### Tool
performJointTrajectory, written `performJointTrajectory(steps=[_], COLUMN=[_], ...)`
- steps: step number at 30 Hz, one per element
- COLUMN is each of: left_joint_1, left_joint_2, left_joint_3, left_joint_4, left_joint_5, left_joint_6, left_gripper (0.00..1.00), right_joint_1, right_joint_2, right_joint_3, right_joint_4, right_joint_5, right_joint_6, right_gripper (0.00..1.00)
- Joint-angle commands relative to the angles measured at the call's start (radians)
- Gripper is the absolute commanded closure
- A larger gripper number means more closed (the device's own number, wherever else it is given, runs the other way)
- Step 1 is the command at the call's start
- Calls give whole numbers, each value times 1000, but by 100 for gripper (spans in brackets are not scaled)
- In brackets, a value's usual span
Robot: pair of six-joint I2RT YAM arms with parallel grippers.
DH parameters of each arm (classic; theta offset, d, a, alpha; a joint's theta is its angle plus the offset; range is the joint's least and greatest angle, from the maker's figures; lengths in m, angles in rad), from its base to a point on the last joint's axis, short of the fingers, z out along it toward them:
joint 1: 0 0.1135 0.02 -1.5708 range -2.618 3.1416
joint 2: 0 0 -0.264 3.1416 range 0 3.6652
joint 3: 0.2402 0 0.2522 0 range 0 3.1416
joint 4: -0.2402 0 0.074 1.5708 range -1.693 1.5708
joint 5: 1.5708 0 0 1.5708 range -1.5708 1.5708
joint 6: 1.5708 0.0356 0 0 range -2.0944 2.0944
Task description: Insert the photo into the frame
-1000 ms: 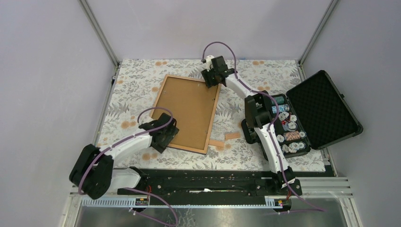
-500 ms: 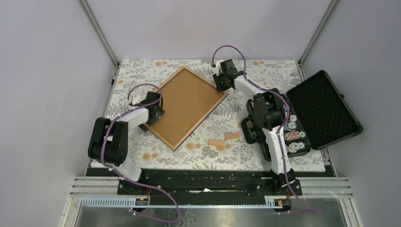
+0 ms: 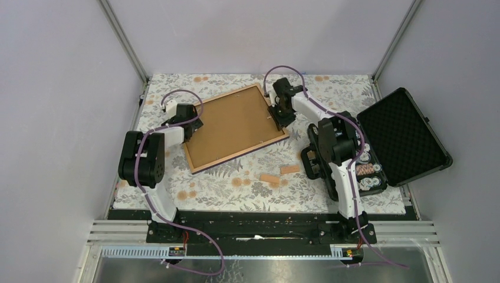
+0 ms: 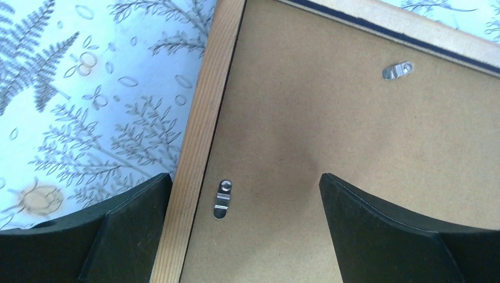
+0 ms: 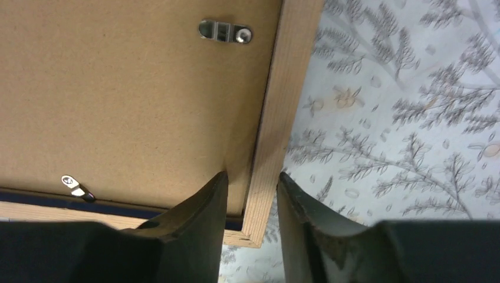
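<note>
The frame (image 3: pixel 242 153) lies back-up on the leaf-patterned cloth (image 3: pixel 342 94), held between the two grippers, with a brown backing board (image 3: pixel 233 127) filling it. A strip of navy shows along its light wood rim in both wrist views.

Compared with half a second ago, the frame has turned clockwise as seen from above. It now lies nearly broadside to the arms instead of corner-on. The left gripper (image 3: pixel 190 122) has swung farther from its base with the frame's left end.

The right gripper (image 5: pixel 250 218) is narrowed onto the rim (image 5: pixel 277 118) close to a corner, with one finger on the board side (image 5: pixel 118 88) and the other on the cloth side. A metal turn-clip (image 5: pixel 224 30) sits ahead of it on the board.

The left gripper (image 4: pixel 247 236) is spread wide, straddling the rim (image 4: pixel 200 147), with another clip (image 4: pixel 222 198) between its fingers. Whether its fingers press on anything cannot be told.

To the right arm's right stands a black case (image 3: pixel 401 135), its foam-lined lid thrown back. Its tray holds small round pieces (image 3: pixel 367 171), white and pinkish, too small to identify. Two small tan strips (image 3: pixel 280 174) lie on the cloth, nearer the bases than the right gripper.
</note>
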Motion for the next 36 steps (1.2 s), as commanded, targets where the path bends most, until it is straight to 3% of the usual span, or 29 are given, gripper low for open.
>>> performJointTrajectory(steps=[1, 2, 5, 9, 12, 15, 20, 26, 36], left_joint_1=[-10, -9, -9, -9, -9, -9, -9, -9, -9], left_joint_2=[14, 14, 15, -4, -27, -43, -54, -78, -97], left_joint_3=[45, 36, 21, -3, -29, -41, -53, -86, -113], left_joint_4=[153, 161, 165, 161, 169, 170, 172, 211, 244], left_joint_5=[159, 162, 160, 143, 125, 96, 71, 73, 77], left_joint_6=[2, 0, -10, -20, -26, -33, -41, -52, -52], left_gripper=[1, 1, 1, 1, 1, 1, 1, 2, 2], right_joint_1=[97, 97, 100, 109, 110, 110, 113, 111, 67], right_joint_2=[-80, -90, -119, -152, -187, -150, -45, -4, 62], right_joint_3=[-6, -2, -6, 13, -21, 40, 198, 178, 131], right_joint_4=[-111, -91, -14, 40, 147, 147, 58, 62, 82], right_joint_5=[0, 41, 148, 264, 403, 558, 533, 601, 426], right_joint_6=[70, 87, 144, 238, 373, 519, 664, 698, 643], right_gripper=[51, 43, 30, 18, 9, 3, 3, 10, 14])
